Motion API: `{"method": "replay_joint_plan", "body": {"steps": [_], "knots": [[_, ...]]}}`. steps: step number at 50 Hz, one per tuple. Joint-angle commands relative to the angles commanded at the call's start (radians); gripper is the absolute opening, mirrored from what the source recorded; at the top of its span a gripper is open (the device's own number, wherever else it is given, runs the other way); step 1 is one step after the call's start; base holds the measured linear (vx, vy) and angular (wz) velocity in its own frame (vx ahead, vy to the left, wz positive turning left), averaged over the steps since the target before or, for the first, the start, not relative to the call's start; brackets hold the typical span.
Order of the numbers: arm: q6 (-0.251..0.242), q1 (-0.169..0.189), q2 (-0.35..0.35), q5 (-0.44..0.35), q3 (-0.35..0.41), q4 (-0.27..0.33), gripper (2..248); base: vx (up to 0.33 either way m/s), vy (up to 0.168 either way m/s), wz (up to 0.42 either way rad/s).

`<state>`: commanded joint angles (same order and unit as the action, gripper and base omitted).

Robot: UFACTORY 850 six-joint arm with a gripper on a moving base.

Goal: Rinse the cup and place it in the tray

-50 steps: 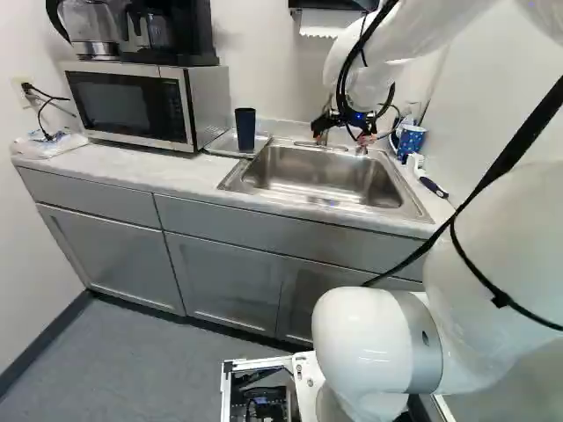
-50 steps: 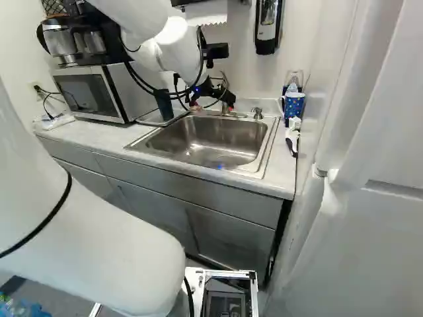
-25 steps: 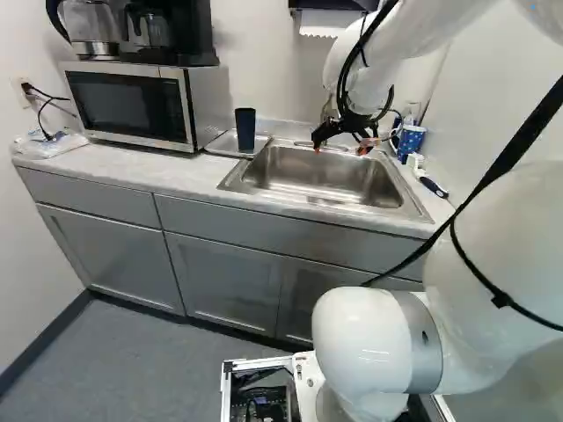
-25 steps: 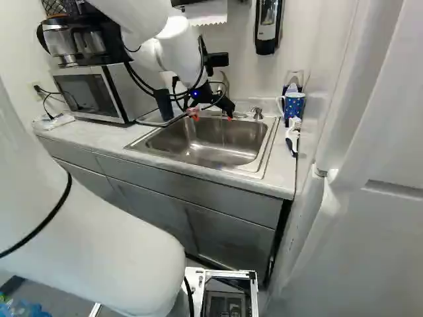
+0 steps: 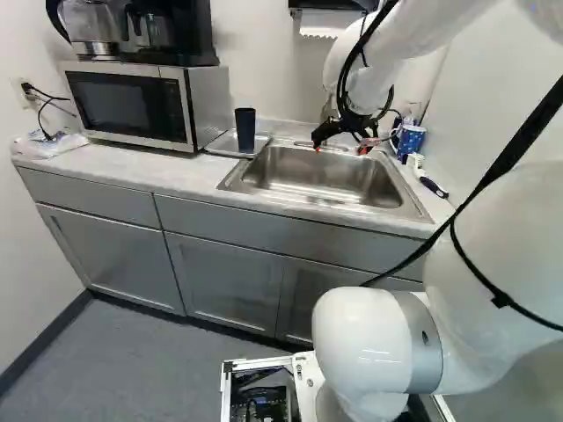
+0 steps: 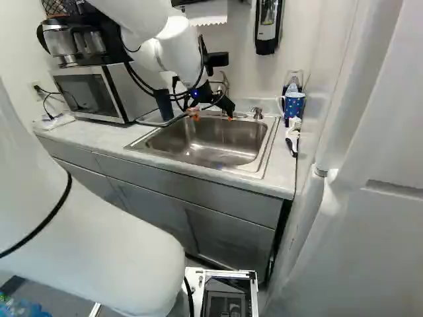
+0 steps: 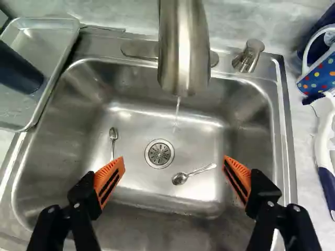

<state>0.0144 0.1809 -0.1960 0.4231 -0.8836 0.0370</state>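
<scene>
Your gripper [image 5: 339,149] hangs over the sink [image 7: 199,144], fingers spread wide apart.
Ahead of them, two spoons [image 7: 180,179] flank the drain [image 7: 159,153]; a thin stream [image 7: 176,112] falls from the tap [image 7: 183,52]. Beside the sink, your cup [image 5: 245,129] stands upright in the tray [image 7: 49,44].

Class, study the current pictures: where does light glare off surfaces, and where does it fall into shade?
Wrist view: a glare streak runs down the faucet, and a bright band crosses the sink between faucet and drain. Right base view: the cabinet doors below the counter look shaded beside its pale top.
</scene>
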Motion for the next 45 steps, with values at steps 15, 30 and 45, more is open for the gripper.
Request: {"method": "replay_joint_plan", "body": {"steps": [15,30,45], "knots": [[0.000,0.000,0.000,-0.148,0.000,-0.016,247,0.000,0.000,0.000],[0.000,0.000,0.000,-0.305,0.000,-0.016,247,0.000,0.000,0.000],[0.000,0.000,0.000,-0.463,0.000,-0.016,247,0.000,0.000,0.000]]}}
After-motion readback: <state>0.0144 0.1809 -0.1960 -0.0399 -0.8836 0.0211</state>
